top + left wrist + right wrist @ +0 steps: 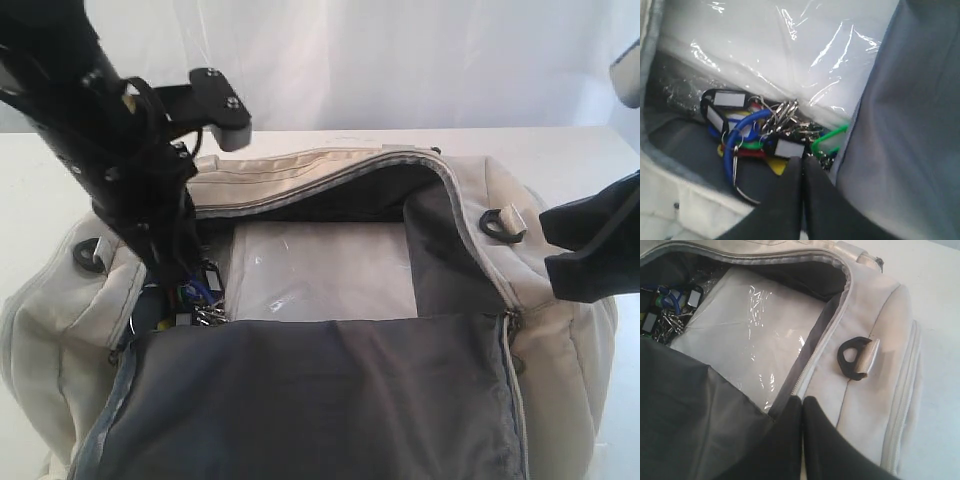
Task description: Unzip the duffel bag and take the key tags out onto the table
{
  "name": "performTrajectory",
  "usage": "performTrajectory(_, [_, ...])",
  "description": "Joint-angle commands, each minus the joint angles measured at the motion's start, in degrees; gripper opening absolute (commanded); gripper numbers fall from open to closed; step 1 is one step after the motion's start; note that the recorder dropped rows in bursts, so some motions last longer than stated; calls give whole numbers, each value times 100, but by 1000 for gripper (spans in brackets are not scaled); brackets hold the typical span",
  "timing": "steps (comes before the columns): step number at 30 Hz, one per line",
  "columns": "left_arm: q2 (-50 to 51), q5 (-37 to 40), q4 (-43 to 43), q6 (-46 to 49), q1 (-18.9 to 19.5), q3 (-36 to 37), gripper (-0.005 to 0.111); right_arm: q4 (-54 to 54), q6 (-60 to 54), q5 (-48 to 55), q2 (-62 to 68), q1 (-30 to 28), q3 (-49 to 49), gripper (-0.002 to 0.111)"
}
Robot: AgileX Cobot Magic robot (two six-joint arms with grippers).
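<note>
**Left fingers above the key tags, bag already open**

The large cream fabric duffel bag (560, 340) lies on the wide white table (40, 200) with its top zip undone; its dark grey lining flap (300, 400) is folded towards the camera; we judge the unzipping done and the taking-out in hand.

The bunch of small plastic key tags (760, 135), in black, blue, yellow, red and green on metal rings, lies on the bag's floor at the left end of the opening; it is wedged between the end wall and a flat white plastic-wrapped packet (320, 270) that fills the middle.

The left gripper (802, 161) is coming down over that end; its black fingers are pressed together, their tips still above the near edge of the bunch. Whether a thin ring or tag is pinched between them we cannot tell, since the tips hide that spot.

The bunch lies straight ahead of those tips; its long axis runs across the line of the fingers, with the blue loop to one side and the green tag to the other.

The right gripper (802, 400) is clenched too, at the far end by the zip edge near a black D-ring (852, 357); it is well apart from the tags, so the left arm is plainly the nearer.
</note>
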Motion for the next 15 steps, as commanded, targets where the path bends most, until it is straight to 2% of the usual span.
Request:
performTrajectory(1, [502,-722,187,97,-106,34,41,27,38,-62,-20,1,27,0])
performTrajectory(3, [777,-933,686,119,-106,34,54,27,38,-62,-20,1,27,0])
performTrajectory(5, [1065,-923,1373,141,-106,34,55,27,51,-62,-20,1,27,0])
performTrajectory(10, [1469,-946,1473,1033,-106,34,55,27,83,-86,-20,1,27,0])
performTrajectory(15, [1702,-988,1528,1506,-106,34,55,27,83,-109,-20,1,37,0])
